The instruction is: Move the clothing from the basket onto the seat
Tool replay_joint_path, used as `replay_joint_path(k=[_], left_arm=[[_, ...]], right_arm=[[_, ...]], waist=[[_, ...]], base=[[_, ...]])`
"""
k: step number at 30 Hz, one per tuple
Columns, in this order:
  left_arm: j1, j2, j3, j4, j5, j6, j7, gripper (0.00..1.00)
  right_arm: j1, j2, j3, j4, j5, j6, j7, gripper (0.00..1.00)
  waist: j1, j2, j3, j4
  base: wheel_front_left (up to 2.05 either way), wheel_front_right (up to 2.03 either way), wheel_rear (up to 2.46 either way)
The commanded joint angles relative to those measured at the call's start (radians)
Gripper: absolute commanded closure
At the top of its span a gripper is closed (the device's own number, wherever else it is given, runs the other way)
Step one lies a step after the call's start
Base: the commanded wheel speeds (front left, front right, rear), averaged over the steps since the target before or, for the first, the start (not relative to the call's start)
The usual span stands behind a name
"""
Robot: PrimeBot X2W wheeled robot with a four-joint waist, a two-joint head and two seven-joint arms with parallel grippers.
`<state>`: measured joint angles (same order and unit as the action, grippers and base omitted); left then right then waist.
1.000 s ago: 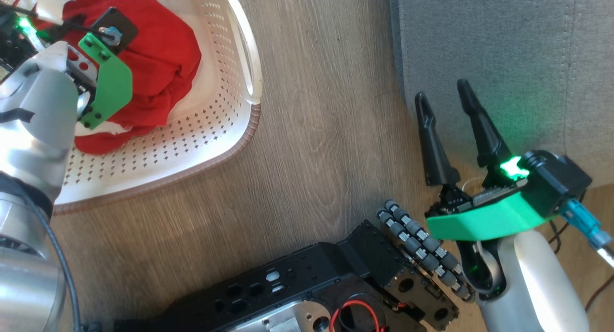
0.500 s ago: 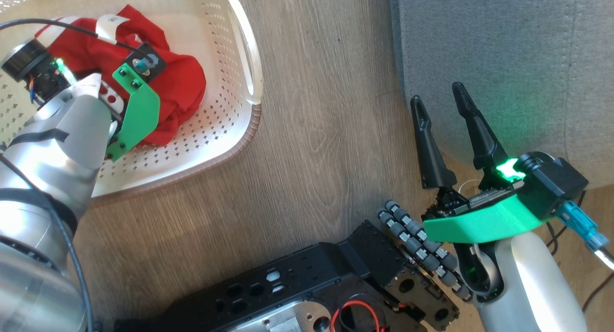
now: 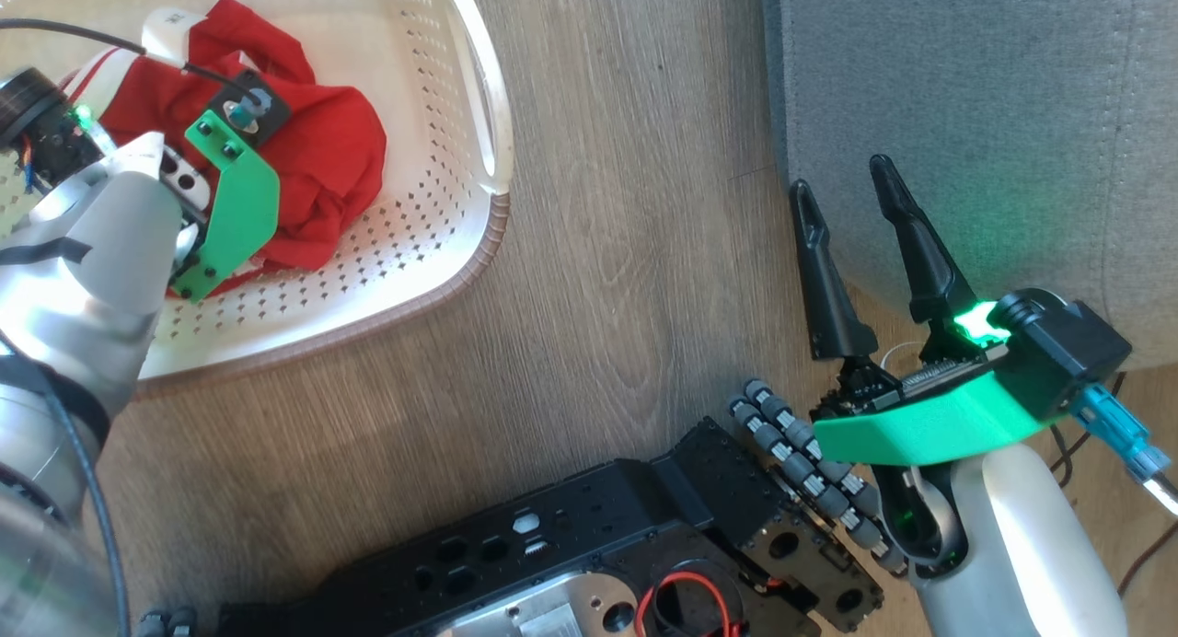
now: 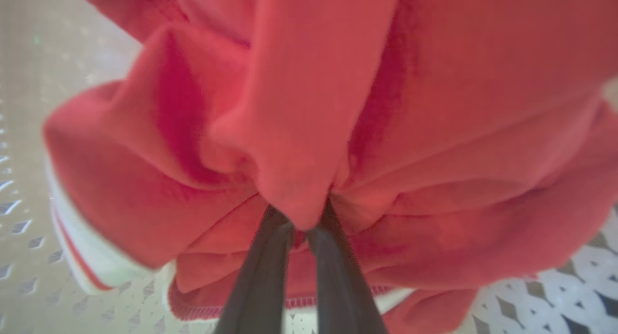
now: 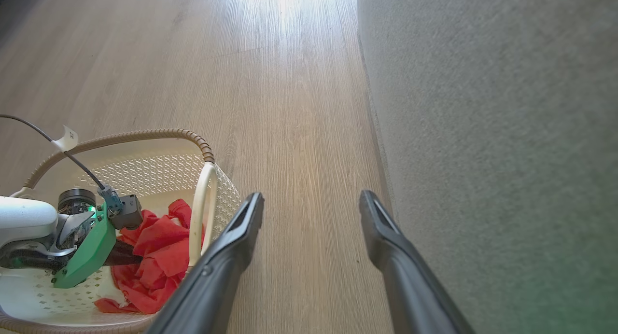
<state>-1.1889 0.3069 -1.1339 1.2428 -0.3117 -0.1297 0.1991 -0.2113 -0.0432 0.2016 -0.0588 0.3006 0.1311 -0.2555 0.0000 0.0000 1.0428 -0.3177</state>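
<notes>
Left gripper [image 4: 300, 215] has pinched clothing [image 4: 338, 107] bunched just ahead.

The left forearm [image 3: 101, 241] and right forearm [image 3: 1022, 526] were smooth silver-white shells; the left wore a strip of black tape [image 3: 44, 250]. Each wrist carried a bright green bracket [image 3: 235, 204], the left one fixed with dark screws, and a thin black cable [image 3: 92, 36] ran to a plug [image 3: 241, 112] there. The right gripper [image 3: 842, 179] had two long, dark, tapered fingers [image 3: 828, 287] beside a glowing green light [image 3: 977, 320]. The black base [image 3: 589, 536] showed a red wire loop [image 3: 686, 586] and grey rollers [image 3: 801, 462], possibly a wheel.
</notes>
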Motion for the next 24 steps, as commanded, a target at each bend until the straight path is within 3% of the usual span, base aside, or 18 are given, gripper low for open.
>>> replay_joint_path(k=[1,15,19,24], left_arm=[[0.004,0.03,-0.003,-0.012,-0.018,-0.001,-0.01,1.0],[-0.022,0.06,-0.06,-0.018,-0.163,-0.001,-0.121,1.0],[-0.027,0.057,-0.045,-0.016,-0.191,-0.001,-0.228,1.0],[0.005,0.01,-0.015,0.0,-0.23,0.003,-0.347,1.0]], right_arm=[[0.046,-0.007,0.018,-0.022,0.003,0.0,-0.006,0.0],[-0.037,-0.007,0.018,-0.013,0.003,0.0,-0.006,0.0],[-0.074,-0.007,0.014,0.002,-0.006,0.0,-0.006,0.0],[-0.088,-0.007,-0.011,0.03,-0.032,0.0,-0.006,0.0]], waist=[[0.0,0.0,0.001,0.0],[0.0,0.0,-0.037,0.007],[0.0,0.0,-0.083,0.022],[0.0,0.0,-0.181,0.066]], base=[[0.0,0.0,0.0],[0.0,0.0,0.0],[0.0,0.0,0.0],[0.0,0.0,0.0]])
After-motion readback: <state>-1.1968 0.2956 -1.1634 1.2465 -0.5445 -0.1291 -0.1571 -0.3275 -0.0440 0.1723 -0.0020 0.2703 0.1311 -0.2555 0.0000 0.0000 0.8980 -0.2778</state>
